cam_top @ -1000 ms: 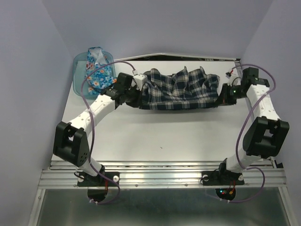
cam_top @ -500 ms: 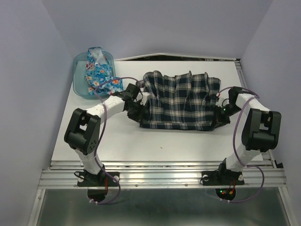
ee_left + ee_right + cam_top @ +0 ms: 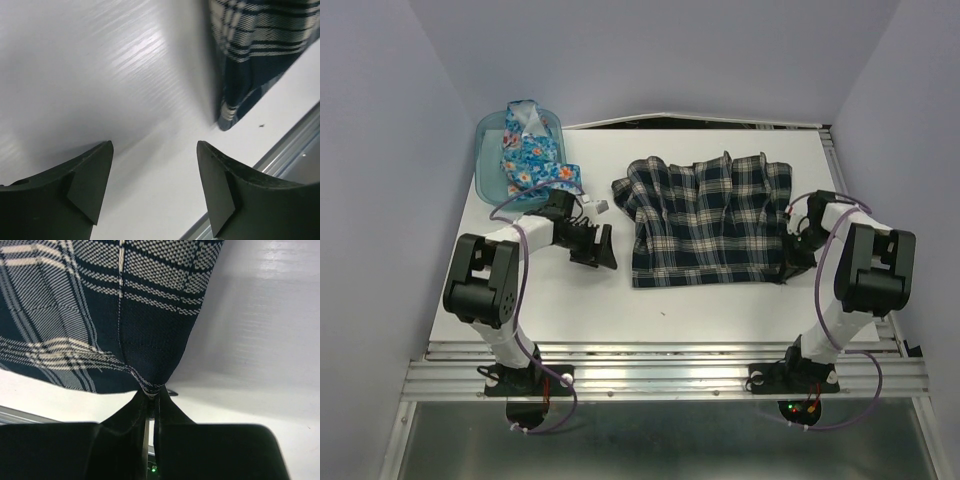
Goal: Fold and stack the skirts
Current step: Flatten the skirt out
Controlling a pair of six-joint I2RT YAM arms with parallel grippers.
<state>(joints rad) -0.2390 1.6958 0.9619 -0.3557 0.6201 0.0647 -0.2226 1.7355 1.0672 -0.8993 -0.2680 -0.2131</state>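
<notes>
Plaid skirt [image 3: 705, 220]: lying spread, centre-right of table [image 3: 720, 310]; right gripper [image 3: 786, 270] pinched shut on its lower-right corner; left gripper [image 3: 598, 252] jaws apart, empty, just left of its lower-left corner, not touching; floral skirt [image 3: 528, 152] bunched in teal bin [image 3: 488, 185], upper left.

white table [image 3: 720, 310], plaid skirt [image 3: 705, 220] flat at ctr-right, teal bin [image 3: 490, 185] far-left corner

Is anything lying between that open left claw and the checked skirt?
Nothing visible. Only table surface lies between the open left gripper and the plaid skirt's near corner; the right gripper pinches its other edge.
</notes>
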